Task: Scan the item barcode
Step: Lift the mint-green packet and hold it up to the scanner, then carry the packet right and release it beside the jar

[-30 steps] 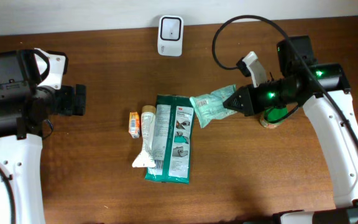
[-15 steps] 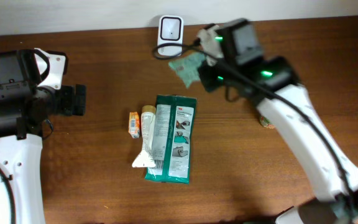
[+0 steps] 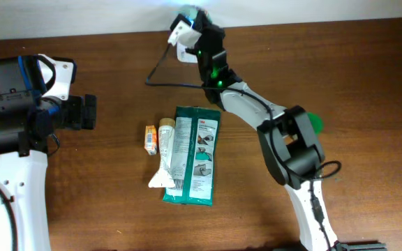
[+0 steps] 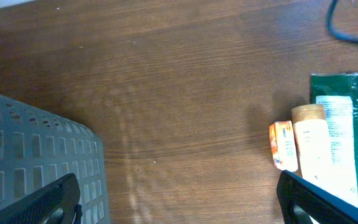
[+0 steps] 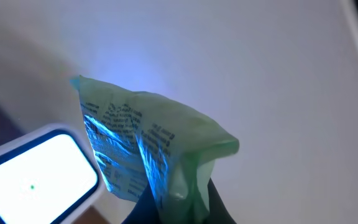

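My right fingers (image 5: 219,208) are clamped on the bottom edge of the pale green crinkled plastic pouch (image 5: 148,143). I hold it up at the far edge of the brown wooden desk (image 3: 117,209), just beside the white flat-faced scanner (image 5: 36,177). Blue light falls across the printed side of the pouch, so I judge the scan is under way. I cannot make out a barcode in that print.

To do it well, I should turn the printed face squarely toward the scanner window and pause there, not sweep. The film is creased, and a fold over the bars could spoil the reading, so a slow tilt of the wrist may help. My grip is low and narrow, and the pouch could flop.

My left fingers (image 4: 48,199) stand wide apart and empty, near the grey perforated basket (image 4: 36,155), well apart from the scan.
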Controlling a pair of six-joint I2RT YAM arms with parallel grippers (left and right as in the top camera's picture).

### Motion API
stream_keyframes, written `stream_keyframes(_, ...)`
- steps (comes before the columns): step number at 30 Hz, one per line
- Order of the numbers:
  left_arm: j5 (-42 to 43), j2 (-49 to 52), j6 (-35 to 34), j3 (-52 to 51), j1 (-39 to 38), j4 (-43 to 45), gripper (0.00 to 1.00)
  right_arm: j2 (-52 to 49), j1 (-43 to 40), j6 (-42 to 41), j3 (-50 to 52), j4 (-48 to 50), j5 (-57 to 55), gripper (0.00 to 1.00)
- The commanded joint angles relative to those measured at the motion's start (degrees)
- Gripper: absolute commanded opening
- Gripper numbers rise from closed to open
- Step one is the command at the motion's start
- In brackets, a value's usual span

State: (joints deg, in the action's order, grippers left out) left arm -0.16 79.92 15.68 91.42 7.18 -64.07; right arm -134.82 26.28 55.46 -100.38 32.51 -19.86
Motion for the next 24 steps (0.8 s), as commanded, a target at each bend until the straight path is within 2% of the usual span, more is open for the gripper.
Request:
stream_keyframes(1,0.6,-0.8,0.9,0.5,0.1,0.0,0.99,-1.3,-0.9,1.7,-0.7,1.2,2.9,0.04)
stream_keyframes(16,0.6,-0.8,0.9,0.5,0.1,0.0,0.99,0.6,-1.5,1.5,-0.7,-0.4,-7.8,0.04)
stream_keyframes(19,0.6,-0.8,0.9,0.5,0.1,0.0,0.99,7.1,-1.2,-6.0,-0.7,-8.8,-7.6,0.04)
stream_keyframes(22,0.6,-0.8,0.9,0.5,0.1,0.0,0.99,18.3,-1.3,-24.6,-0.7,-26.7,-6.2,0.04)
stream_keyframes(24,0.6,-0.8,0.9,0.5,0.1,0.0,0.99,27.8,-1.3,-42.7,-0.7,-46.7,-0.3,0.04)
